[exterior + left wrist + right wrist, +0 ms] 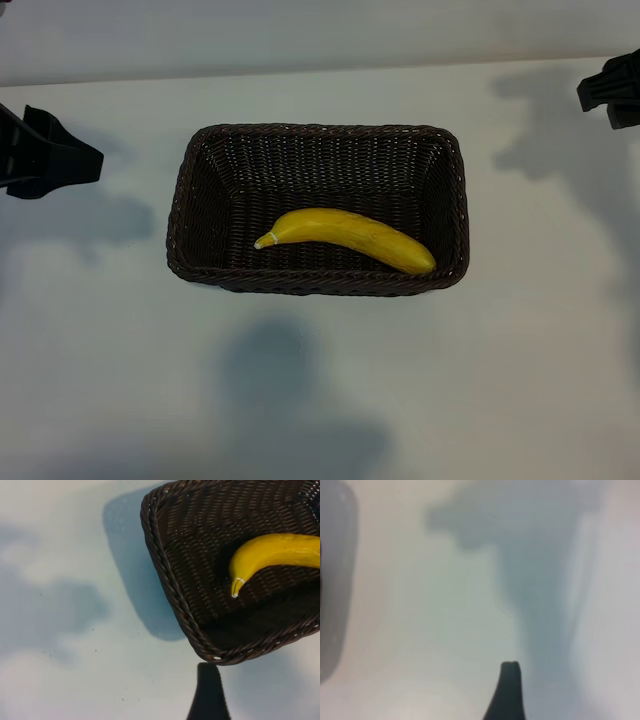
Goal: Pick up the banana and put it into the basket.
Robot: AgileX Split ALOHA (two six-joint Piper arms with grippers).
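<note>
My right hand [612, 90] is off at the tabletop's [520, 380] far right edge, carrying nothing; its spread I cannot tell. My left hand [50, 160] sits parked beside the basket [190, 200], released. The banana [345, 238] lies inside the basket. Remaining risk: an arm swinging home could clip the rim.

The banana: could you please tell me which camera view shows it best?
The exterior view: the whole banana lies unobstructed inside the basket, both ends visible. The left wrist view shows only its stem end, the rest cut off by the picture's edge. The right wrist view shows none of it.
</note>
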